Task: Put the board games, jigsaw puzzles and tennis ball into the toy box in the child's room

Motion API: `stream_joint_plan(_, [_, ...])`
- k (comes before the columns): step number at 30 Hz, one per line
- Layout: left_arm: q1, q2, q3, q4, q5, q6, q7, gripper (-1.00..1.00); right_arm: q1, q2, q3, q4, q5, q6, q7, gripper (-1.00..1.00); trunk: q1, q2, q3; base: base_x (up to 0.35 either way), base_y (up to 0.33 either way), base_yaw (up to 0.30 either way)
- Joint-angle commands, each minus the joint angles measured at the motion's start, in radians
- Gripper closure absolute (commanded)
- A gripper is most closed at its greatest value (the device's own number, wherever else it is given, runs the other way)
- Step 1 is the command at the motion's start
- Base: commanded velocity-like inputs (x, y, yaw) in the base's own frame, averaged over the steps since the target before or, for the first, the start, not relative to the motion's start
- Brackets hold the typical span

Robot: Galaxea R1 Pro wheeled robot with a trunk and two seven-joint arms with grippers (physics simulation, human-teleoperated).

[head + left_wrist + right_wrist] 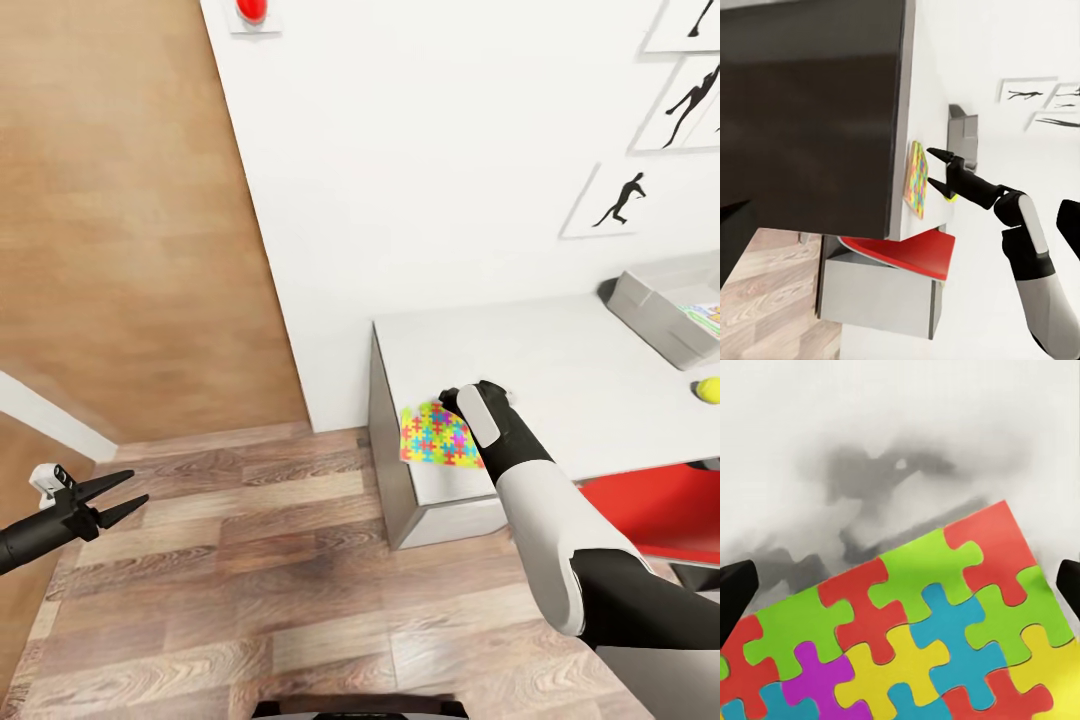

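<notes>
Jigsaw puzzle (438, 437) lies flat at the desk (520, 360) corner nearest the robot, w/ one edge reaching or just passing the desk's near edge. In the left wrist view it reads as a very thin slab (916, 179), hardly any thickness.

Right gripper (900, 577) hovers just above it, fingers (735, 592) spread wide, nothing between them; the wrist cam looks straight down on the puzzle (907, 645), w/ bare desk beyond its far edge. Side-on from the left wrist cam, the right gripper (936, 169) has both fingers apart and aimed at the puzzle face, close to it; whether the tips touch, can't tell.

Left gripper (118, 497) hangs out over the wood floor (250, 560), well apart from the desk, fingers parted, empty.

Handling, my read: light, stiff-ish board, smooth printed top, prob. slippery. Too flat for a top pinch, since fingers would skid off the face. Best bet is the edge at the desk rim: slide it further out past the edge, then take it top-and-bottom across the thickness. Grip near the middle of that edge so it doesn't swing or droop. Not fragile as far as I can judge, but a thin sheet could tilt or slip from a corner hold.

Toy box (660, 315) sits toward the desk's far end by the wall, something printed already in it; tennis ball (708, 390) near the desk's front edge, just beside the box.
</notes>
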Motion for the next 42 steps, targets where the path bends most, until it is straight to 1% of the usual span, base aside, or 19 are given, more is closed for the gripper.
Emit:
stream_joint_plan(1, [-0.001,0.000,0.000,0.001,0.002,0.007,-0.002,-1.00,-0.001,0.001,-0.002,-0.002,-0.007,0.003,-0.006,-1.00,0.001,-0.002,-0.002,-0.003,0.076,0.000])
stream_joint_plan(18, [-0.001,0.000,0.000,0.001,0.002,0.007,-0.003,-1.00,-0.001,-0.003,-0.003,-0.002,-0.007,0.003,0.000,-1.00,0.001,-0.002,-0.002,-0.060,0.037,0.000])
stream_joint_plan(42, [-0.001,0.000,0.000,0.001,0.002,0.007,-0.003,-1.00,0.004,-0.010,-0.003,-0.003,-0.008,0.003,0.005,-1.00,0.001,-0.002,-0.002,-0.007,0.056,0.000])
